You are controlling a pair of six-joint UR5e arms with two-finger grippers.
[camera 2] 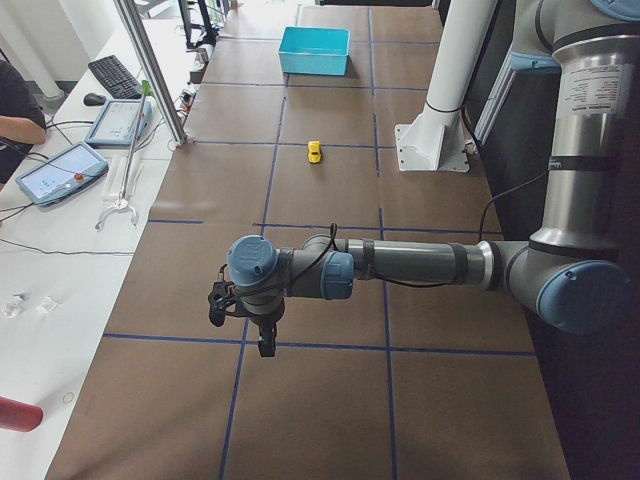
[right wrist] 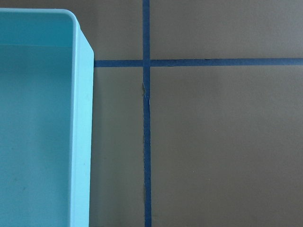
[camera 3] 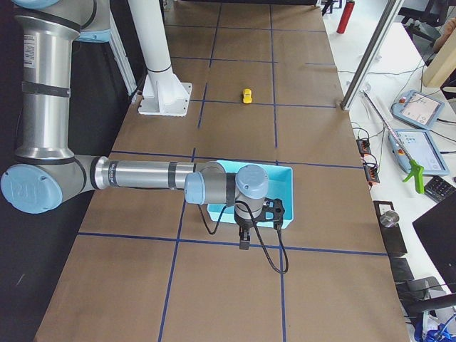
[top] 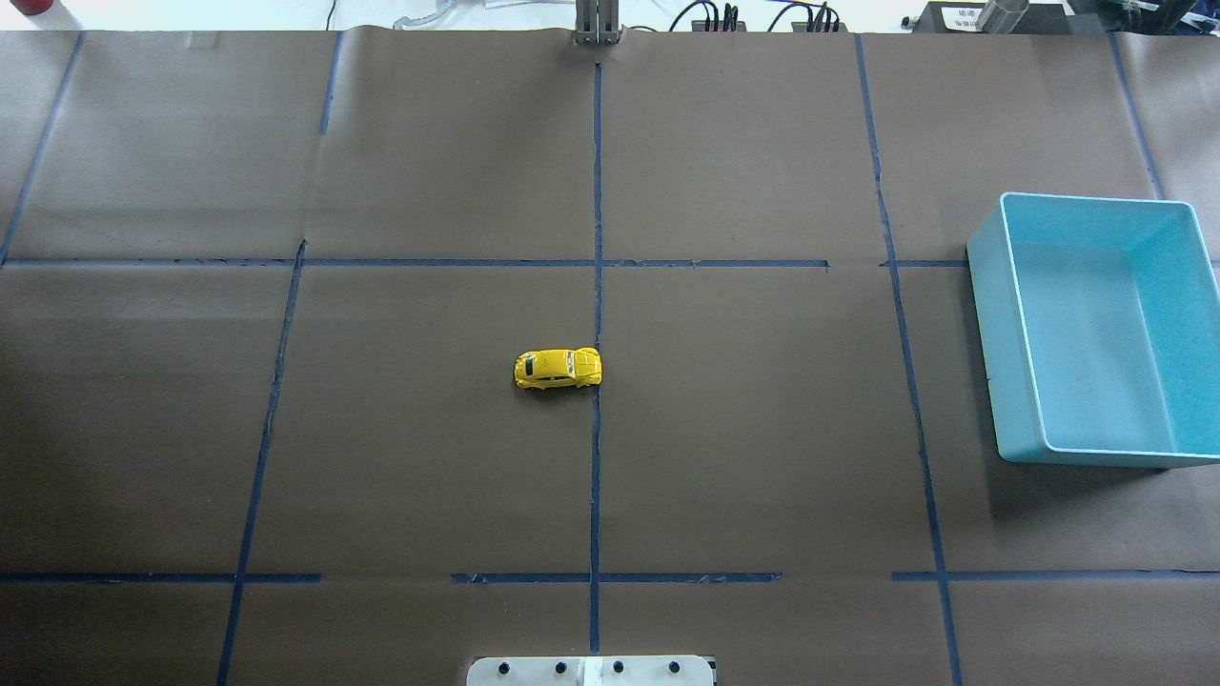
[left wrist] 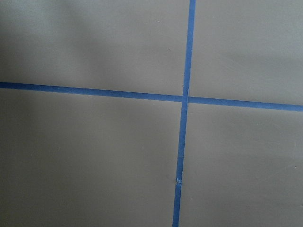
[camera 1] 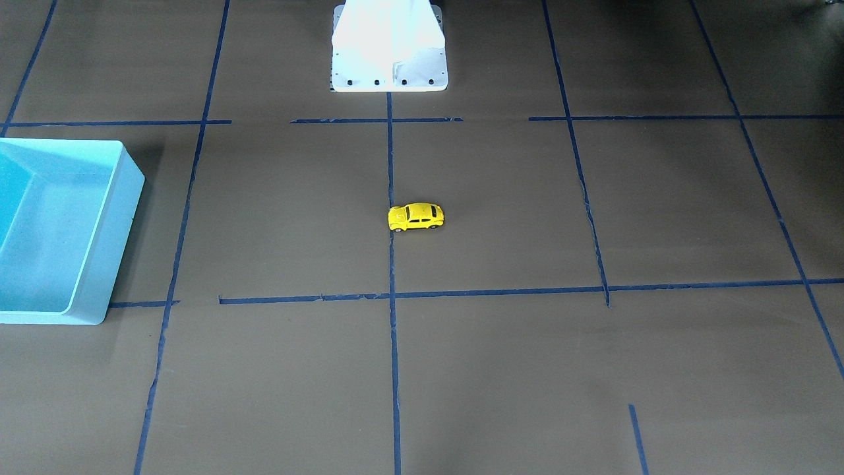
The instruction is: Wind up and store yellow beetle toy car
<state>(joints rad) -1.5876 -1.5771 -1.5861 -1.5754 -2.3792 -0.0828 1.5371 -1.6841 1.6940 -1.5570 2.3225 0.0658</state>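
The yellow beetle toy car [top: 559, 368] stands on its wheels at the middle of the brown table, beside the centre tape line, and also shows in the front view [camera 1: 416, 216] and both side views [camera 2: 314, 151] [camera 3: 247, 95]. My left gripper [camera 2: 265, 345] hangs far from the car over the table's left end. My right gripper [camera 3: 244, 242] hangs by the near wall of the light blue bin [top: 991, 314]. Both show only in side views, so I cannot tell whether they are open or shut. Nothing shows in them.
The light blue bin [camera 1: 125, 178] stands empty at the table's right end, and its corner shows in the right wrist view [right wrist: 80, 118]. Blue tape lines [left wrist: 182, 142] cross the table. The robot's white base [camera 1: 389, 66] is at the near edge.
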